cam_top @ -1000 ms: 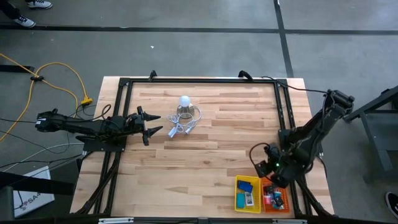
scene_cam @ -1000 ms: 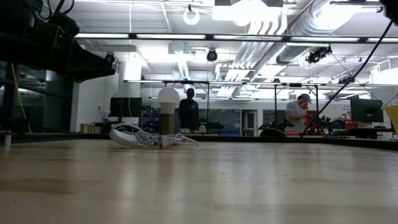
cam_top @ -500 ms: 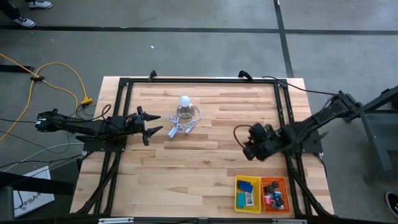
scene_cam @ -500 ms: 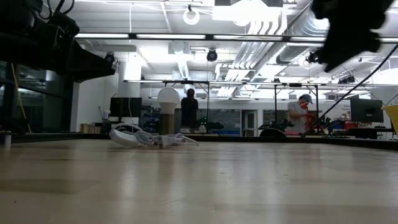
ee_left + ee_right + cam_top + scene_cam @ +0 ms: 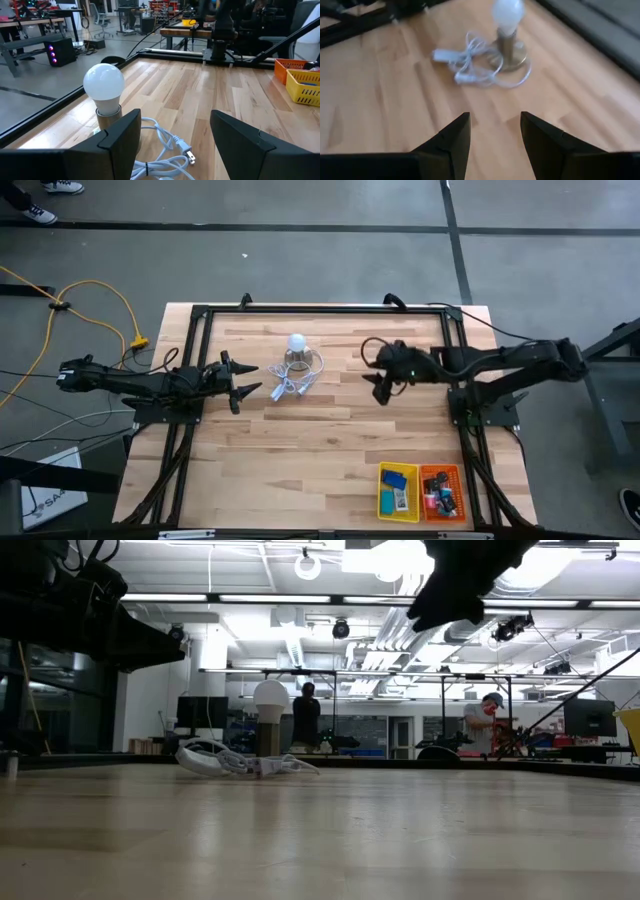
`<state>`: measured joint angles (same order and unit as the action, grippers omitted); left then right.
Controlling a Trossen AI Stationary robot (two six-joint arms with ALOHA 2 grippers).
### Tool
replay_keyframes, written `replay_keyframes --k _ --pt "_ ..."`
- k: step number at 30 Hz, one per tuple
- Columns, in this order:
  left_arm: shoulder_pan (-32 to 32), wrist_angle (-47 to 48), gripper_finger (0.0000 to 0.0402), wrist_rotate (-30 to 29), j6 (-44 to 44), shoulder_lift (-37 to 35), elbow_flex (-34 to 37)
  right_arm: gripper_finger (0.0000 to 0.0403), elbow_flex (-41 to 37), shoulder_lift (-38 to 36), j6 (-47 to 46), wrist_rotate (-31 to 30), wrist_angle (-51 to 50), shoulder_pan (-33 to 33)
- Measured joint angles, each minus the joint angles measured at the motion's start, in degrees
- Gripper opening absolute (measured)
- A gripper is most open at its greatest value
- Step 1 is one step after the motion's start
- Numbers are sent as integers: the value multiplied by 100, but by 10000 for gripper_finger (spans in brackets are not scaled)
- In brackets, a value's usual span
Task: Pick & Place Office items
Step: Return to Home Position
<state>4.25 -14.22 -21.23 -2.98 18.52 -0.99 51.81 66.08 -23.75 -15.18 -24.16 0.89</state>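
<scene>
High view: office items (image 5: 440, 498), blue, pink, black, in trays (image 5: 380, 492).

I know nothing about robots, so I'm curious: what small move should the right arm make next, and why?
Probably draw the right gripper back toward its side of the table, like the left gripper. The right fingers are open and empty, the office items lie in the yellow tray and orange tray, and only the lamp stands outside them.

On the table (image 5: 330, 440), the lamp (image 5: 296, 343) stands upper centre; 2 trays (image 5: 382, 492) sit side by side lower right, holding office items (image 5: 397, 479).
</scene>
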Motion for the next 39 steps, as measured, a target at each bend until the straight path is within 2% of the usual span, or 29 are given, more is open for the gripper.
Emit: replay_keyframes --k 6,11,16,25,30,39 --pt "0 0 230 2 0 0 0 160 0 0 589 -331 461 -631" --pt "-1 0 230 2 0 0 0 160 -297 0 970 -192 1190 -981" --pt "0 0 230 1 0 0 0 160 -1055 -268 1245 461 2176 -1550" --pt "-1 0 230 1 0 0 0 160 -2318 -1271 1300 1665 2681 -2432" --pt "0 0 230 0 0 0 0 160 -2975 -1920 1249 1560 2955 -2586" --pt "-2 0 230 0 0 2 0 160 -3855 -3077 883 787 2950 -2330"
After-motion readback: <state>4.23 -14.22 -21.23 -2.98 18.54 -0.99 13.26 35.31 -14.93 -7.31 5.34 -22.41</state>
